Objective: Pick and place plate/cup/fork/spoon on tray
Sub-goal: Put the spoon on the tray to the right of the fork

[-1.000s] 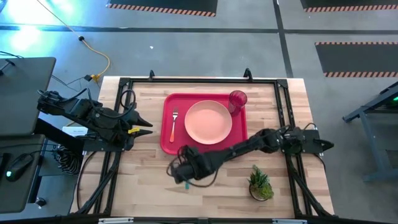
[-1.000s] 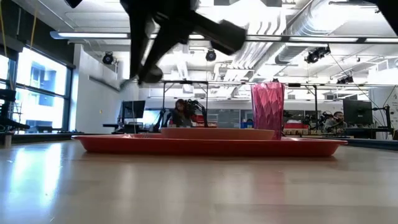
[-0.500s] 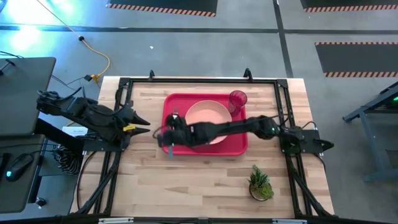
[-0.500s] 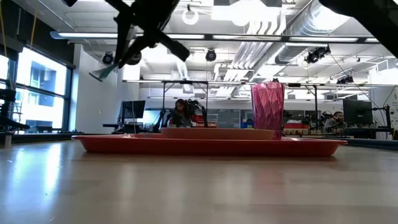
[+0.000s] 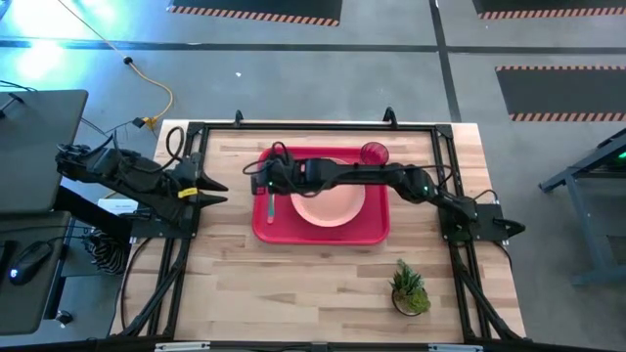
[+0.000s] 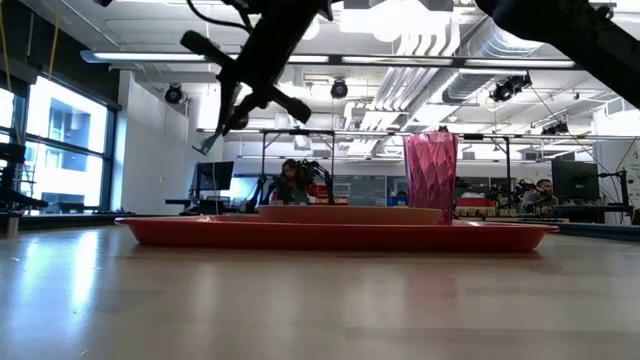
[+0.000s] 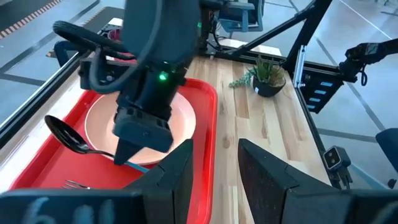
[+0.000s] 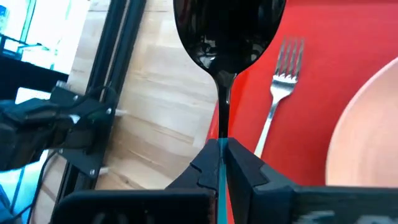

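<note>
Clamped shut at the very tips of the right gripper [image 8: 221, 152], pinching the slim light-blue handle of the spoon [image 8: 227, 31]. Carried with the bowl pointing forward, clear of the fingertips. Hung up in the air, well above the left strip of the tray [image 5: 377, 230], not yet set down. Hovered almost over the fork [image 8: 283, 68], which lay flat on that same strip just beside the plate [image 5: 333, 200]. Reached there right across the plate from the right side of the table [image 5: 323, 284].

Called, by my reading, for a slow, straight descent. Needed the bare red lane between fork and tray rim, a narrow target. Needed the handle kept parallel to the fork so nothing crossed or stacked. Wanted a low release too, bowl nearly touching, since smooth metal on slick plastic would likely skid or bounce.

Gleamed like a dark mirror, that oval spoon bowl. Showed silver tines and an orange-red handle on the fork. Looked matte and peachy on the round, shallow plate; glossy red on the tray, with rounded corners and a low rim. Stood upright in the tray's far right corner as a faceted, translucent pink cup [image 5: 374, 154]. Waited off to the tray's left with fingers apart and empty: left gripper [image 5: 210, 191].
</note>
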